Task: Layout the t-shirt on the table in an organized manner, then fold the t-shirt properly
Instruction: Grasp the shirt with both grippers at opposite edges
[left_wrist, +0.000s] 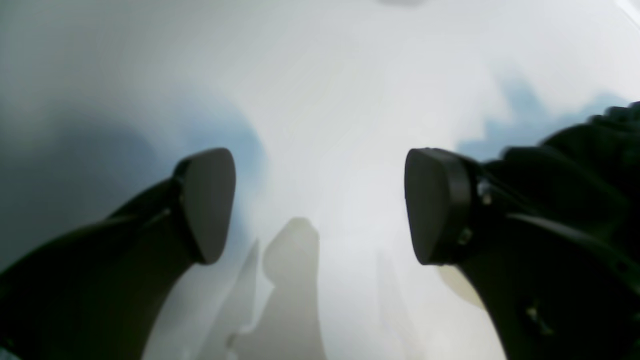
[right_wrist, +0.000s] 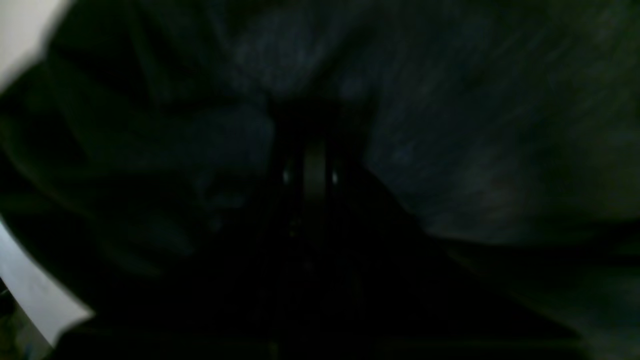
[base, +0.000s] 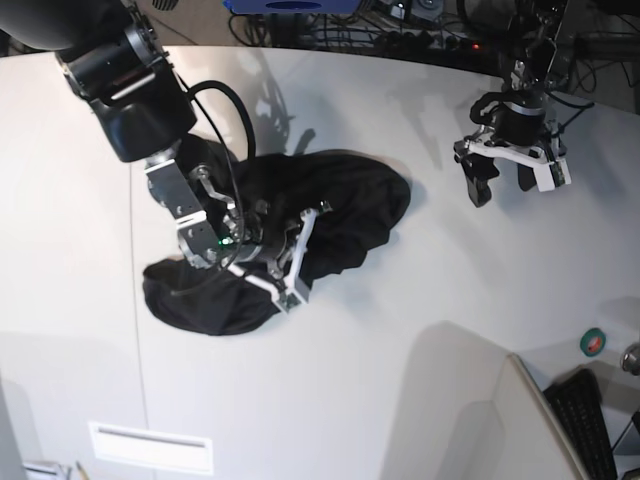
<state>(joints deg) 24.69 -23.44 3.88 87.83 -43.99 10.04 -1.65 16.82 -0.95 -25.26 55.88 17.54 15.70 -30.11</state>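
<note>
One crumpled black cotton t-shirt (base: 330, 215) heaped mid off-white smooth table (base: 400, 380). Two pincers: right pincer (base: 300, 255) pinching the t-shirt; left pincer (base: 503, 180) spread, hovering apart.

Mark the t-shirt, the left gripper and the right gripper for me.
t-shirt (base: 345, 200): base view, bare black cloth of the crumpled heap.
left gripper (left_wrist: 320, 205): left wrist view, gap between its open pads.
right gripper (base: 292, 278): base view, tip on the cloth.

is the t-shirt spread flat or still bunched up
Bunched up: the t-shirt lies in a crumpled black heap on the table, no sleeves or print showing.
</note>
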